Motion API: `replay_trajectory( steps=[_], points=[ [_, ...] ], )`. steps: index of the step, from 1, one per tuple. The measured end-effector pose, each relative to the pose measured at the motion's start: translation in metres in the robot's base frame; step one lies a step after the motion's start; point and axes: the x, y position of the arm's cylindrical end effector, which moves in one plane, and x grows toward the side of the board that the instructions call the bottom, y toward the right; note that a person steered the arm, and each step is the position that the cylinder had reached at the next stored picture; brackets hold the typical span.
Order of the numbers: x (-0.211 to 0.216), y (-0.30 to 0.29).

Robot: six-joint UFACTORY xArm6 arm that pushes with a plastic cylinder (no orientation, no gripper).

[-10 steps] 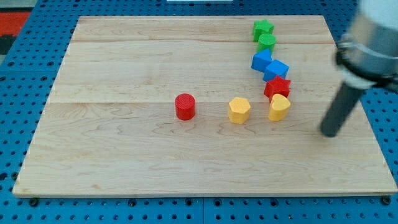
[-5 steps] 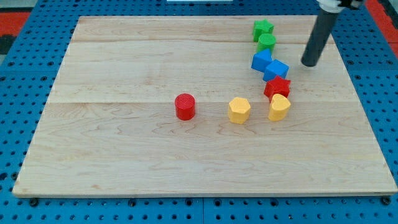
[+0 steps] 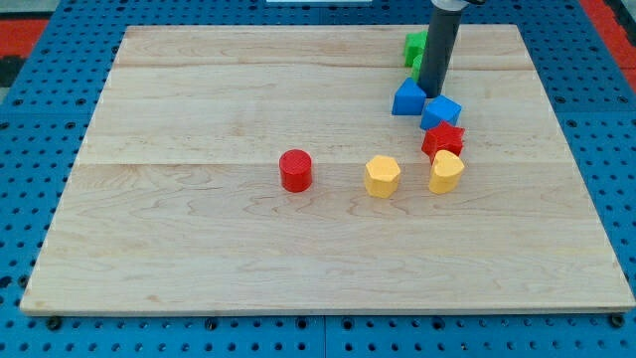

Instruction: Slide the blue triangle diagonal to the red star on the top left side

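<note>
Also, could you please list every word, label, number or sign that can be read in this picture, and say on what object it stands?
There is none to read. The wooden board, the blue triangle, the red star and the other coloured blocks carry no print, and neither does the dark rod above my tip. The blue pegboard around the board shows only holes.
</note>
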Motion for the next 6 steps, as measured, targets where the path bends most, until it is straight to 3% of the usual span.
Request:
replay_trajectory(
  steps=[1,5,6],
  points=[
    [0.0,0.0],
    [0.0,-0.126],
    [0.0,-0.101]
  ],
)
